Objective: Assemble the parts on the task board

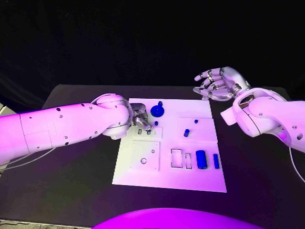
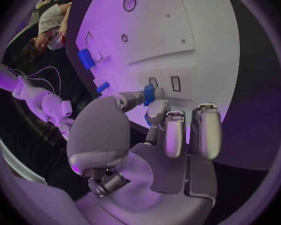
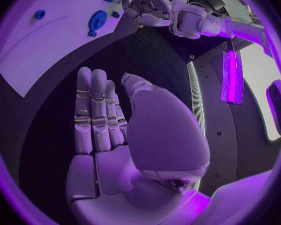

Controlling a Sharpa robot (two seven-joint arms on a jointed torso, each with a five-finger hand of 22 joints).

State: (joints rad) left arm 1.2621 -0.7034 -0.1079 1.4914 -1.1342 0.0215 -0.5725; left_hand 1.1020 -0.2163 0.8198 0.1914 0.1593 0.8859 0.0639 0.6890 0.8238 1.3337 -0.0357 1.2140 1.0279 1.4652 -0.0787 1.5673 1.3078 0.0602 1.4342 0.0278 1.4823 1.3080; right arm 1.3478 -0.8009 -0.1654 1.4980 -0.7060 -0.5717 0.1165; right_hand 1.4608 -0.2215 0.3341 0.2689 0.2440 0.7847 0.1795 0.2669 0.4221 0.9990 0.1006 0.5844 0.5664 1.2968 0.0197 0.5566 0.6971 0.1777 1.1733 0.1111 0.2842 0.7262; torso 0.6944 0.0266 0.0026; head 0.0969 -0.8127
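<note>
Left hand sits over the task board at about ten o'clock, pinching one small blue part at its fingertips above two slots. Right hand hovers off the board near one o'clock over the black counter, fingers apart and holding nothing. Six blue parts show on the board; the pinched one is mostly hidden.

The head camera looks steeply down on the white rectangular task board; both wrist fisheyes, close behind their hands, share it.
</note>
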